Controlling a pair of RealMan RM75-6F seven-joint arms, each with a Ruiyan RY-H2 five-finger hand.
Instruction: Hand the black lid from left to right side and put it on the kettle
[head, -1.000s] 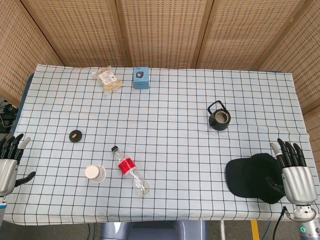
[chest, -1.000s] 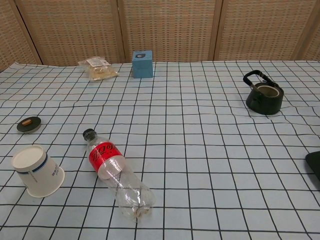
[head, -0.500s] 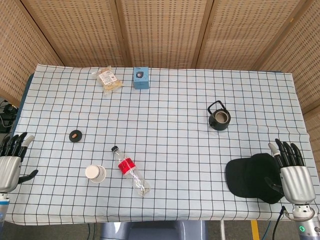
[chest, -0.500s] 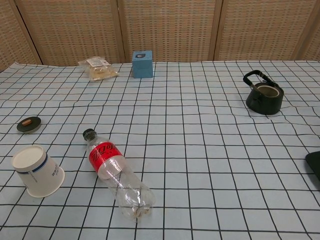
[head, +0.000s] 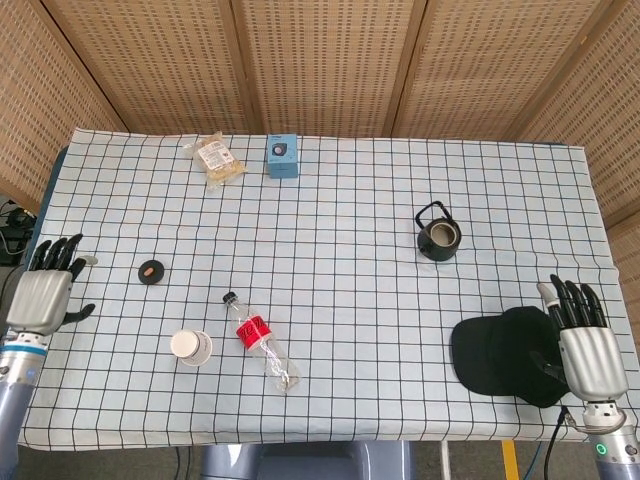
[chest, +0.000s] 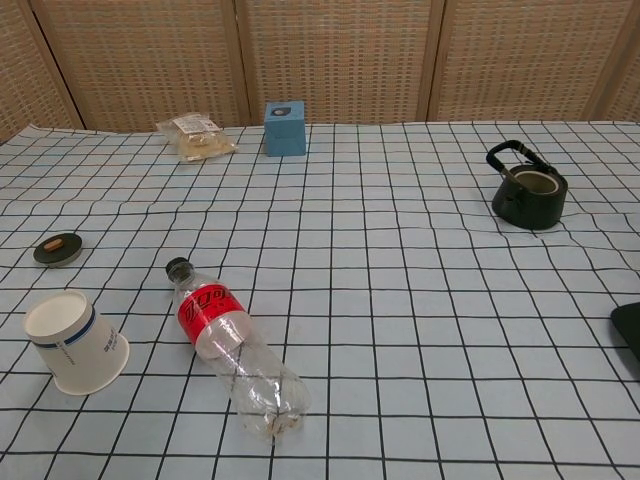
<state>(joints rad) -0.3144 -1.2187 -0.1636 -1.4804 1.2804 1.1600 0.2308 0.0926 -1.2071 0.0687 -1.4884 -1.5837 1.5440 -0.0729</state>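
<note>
left hand (head: 45, 298) hovers spread near the black lid (head: 151, 271), holding nothing.

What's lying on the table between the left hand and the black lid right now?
Nothing: in the head view, only bare checked cloth separates the left hand from the black lid. The chest view shows the lid but not the hand.

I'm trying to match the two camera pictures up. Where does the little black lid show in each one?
Head view: the black lid lies on the left part of the table, above the paper cup, right of the left hand.
Chest view: the lid sits at the left edge, behind the cup.
Shared landmark: the clear bottle with the red label, lying to the lid's right in both.
</note>
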